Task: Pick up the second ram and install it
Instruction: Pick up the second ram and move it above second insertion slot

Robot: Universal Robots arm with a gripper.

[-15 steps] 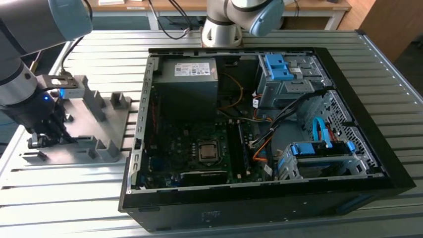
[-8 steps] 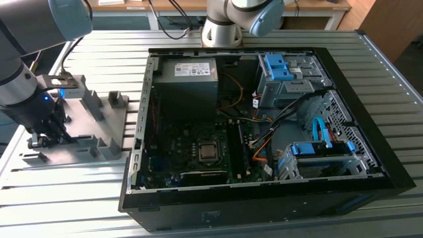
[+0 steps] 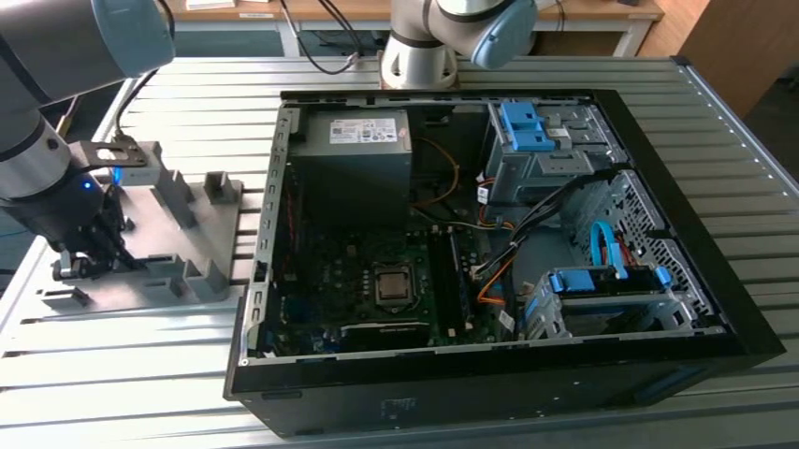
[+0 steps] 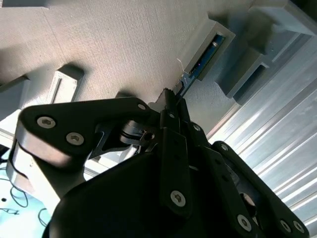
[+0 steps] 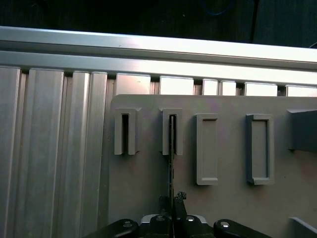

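The second ram [image 4: 200, 63] is a thin blue stick seen edge-on [image 5: 171, 153]. One end sits in a slotted block of the grey holder [image 5: 228, 148], and the other end lies between my fingers. In both wrist views my gripper [image 4: 171, 96] [image 5: 172, 199] is shut on that near end of the stick. In the exterior view the gripper [image 3: 81, 267] hangs low over the holder [image 3: 163, 234], at the exterior view's left of the open computer case [image 3: 268, 234]. The ram itself is hidden there by the arm.
The slotted block [image 5: 124, 133] beside the ram's block holds nothing, and two taller grey blocks [image 5: 207, 148] [image 5: 258, 148] stand on the other side. Inside the case lie the motherboard [image 3: 374, 281], a power supply [image 3: 355, 140], cables and blue drive bays [image 3: 600, 281]. A ribbed aluminium table [image 3: 736, 140] lies around them.
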